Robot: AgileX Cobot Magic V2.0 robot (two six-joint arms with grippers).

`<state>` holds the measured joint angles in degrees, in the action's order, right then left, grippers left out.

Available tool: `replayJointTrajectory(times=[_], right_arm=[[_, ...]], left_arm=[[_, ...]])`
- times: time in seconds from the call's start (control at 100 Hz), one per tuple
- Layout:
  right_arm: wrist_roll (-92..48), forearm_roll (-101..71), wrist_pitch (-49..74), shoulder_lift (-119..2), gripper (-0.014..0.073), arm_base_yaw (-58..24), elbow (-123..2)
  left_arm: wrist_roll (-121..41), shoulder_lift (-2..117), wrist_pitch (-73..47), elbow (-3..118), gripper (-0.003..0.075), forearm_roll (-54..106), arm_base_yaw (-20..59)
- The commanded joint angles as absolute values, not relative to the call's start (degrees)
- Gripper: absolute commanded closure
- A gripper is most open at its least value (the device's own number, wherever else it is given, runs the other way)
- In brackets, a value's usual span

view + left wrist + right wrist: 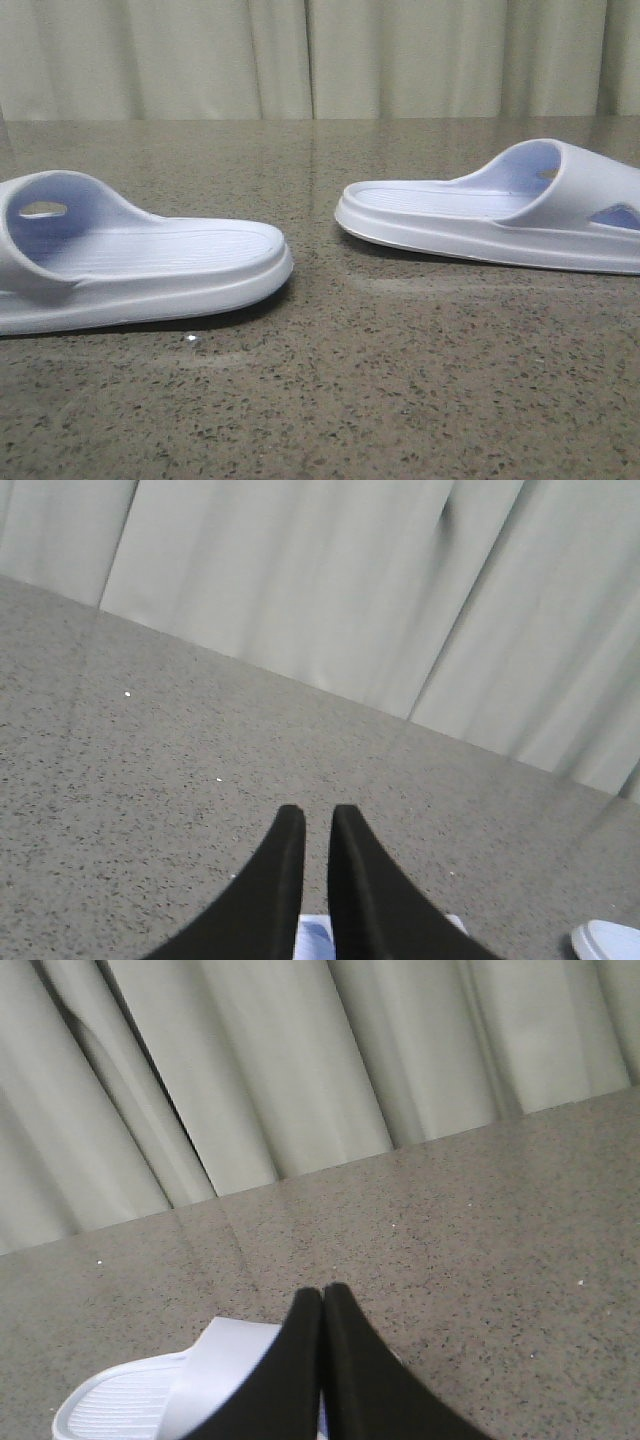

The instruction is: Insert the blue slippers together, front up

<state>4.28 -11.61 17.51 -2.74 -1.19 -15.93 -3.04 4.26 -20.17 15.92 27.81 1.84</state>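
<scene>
Two pale blue-white foam slides lie flat on a speckled grey-brown stone worktop (pixel 330 400), w/ a pleated light curtain (pixel 300 55) behind. In the front view the left slipper (pixel 130 265) sits on the robot's left side, strap end toward the picture edge and open end pointing inward. The right slipper (pixel 500 215) sits on the robot's right side, a bit further back, strap outward. Their open ends face each other across bare worktop; they're apart, not touching.

Left pincer (pixel 318 820): seen only in its wrist view, two black fingers narrow, just a thin slit between the tips, holding nothing. A sliver of the left slipper shows directly beneath it, between the finger bases; the tip of the other slipper peeks in off to one side, well apart from it.

Right pincer (pixel 322 1295): fingers pressed together, tips meeting, empty. The right slipper lies directly below it, ribbed footbed and strap partly hidden behind the fingers.

Progress, as judged: nothing done yet. Neither slipper is gripped, lifted or turned, and the pair isn't nested. Each pincer seems poised above its own slipper. Left to do: widen, grasp both, bring them together, slot one into the other w/ fronts up.
</scene>
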Motion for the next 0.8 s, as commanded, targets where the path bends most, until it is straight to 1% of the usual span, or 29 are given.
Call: replayJointTrajectory(times=[0.0, 0.15, 0.3, 0.35, 0.38, 0.4, 0.47, 0.52, 0.57, 0.59, 0.64, 0.71, 0.74, 0.79], right_arm=[[4.1, -11.8, 17.0, -6.5, 0.0698, -0.9, -21.3], [4.1, -12.1, 21.2, -11.1, 0.0689, -0.9, -25.8], [4.1, -13.8, 22.3, -12.8, 0.0685, -0.9, -26.4], [4.1, -14.6, 22.4, -12.8, 0.0659, -0.9, -26.4], [4.1, -14.7, 22.4, -12.8, 0.0627, -0.9, -26.4], [4.1, -14.8, 22.4, -12.8, 0.0610, -0.9, -26.4], [4.1, -14.9, 22.4, -12.8, 0.0508, -0.9, -26.4], [4.1, -15.0, 22.3, -12.8, 0.0410, -0.9, -26.4], [4.1, -15.1, 22.1, -12.8, 0.0328, -0.9, -26.4], [4.1, -15.1, 21.9, -12.8, 0.0298, -0.9, -26.4], [4.1, -15.1, 21.1, -12.8, 0.0243, -0.9, -26.4], [4.1, -15.1, 19.6, -12.8, 0.0206, -0.9, -26.4], [4.1, -15.1, 19.0, -12.8, 0.0206, -0.9, -26.4], [4.1, -15.2, 18.3, -12.8, 0.0206, -0.9, -26.4]], left_arm=[[-2.6, 8.6, -19.9, 20.8, 0.0705, 30.3, 1.8], [-2.6, 13.5, -21.3, 24.0, 0.0705, 35.7, 1.8], [-2.6, 15.0, -20.6, 24.3, 0.0703, 39.0, 1.8], [-2.6, 15.0, -20.6, 24.3, 0.0694, 39.0, 1.8], [-2.6, 15.0, -20.8, 24.3, 0.0678, 39.0, 1.8], [-2.6, 15.0, -20.9, 24.3, 0.0662, 39.0, 1.8], [-2.6, 15.0, -21.0, 24.3, 0.0580, 39.4, 1.8], [-2.6, 15.0, -21.1, 24.3, 0.0505, 39.5, 1.8], [-2.6, 15.0, -21.1, 24.3, 0.0409, 39.5, 1.8], [-2.6, 15.0, -21.1, 24.3, 0.0386, 39.6, 1.8], [-2.6, 15.0, -21.1, 24.3, 0.0295, 39.8, 1.8], [-2.6, 15.0, -21.2, 24.3, 0.0215, 40.1, 1.8], [-2.6, 15.0, -21.2, 24.3, 0.0197, 40.1, 1.8], [-2.6, 15.0, -21.2, 24.3, 0.0197, 40.1, 1.8]])
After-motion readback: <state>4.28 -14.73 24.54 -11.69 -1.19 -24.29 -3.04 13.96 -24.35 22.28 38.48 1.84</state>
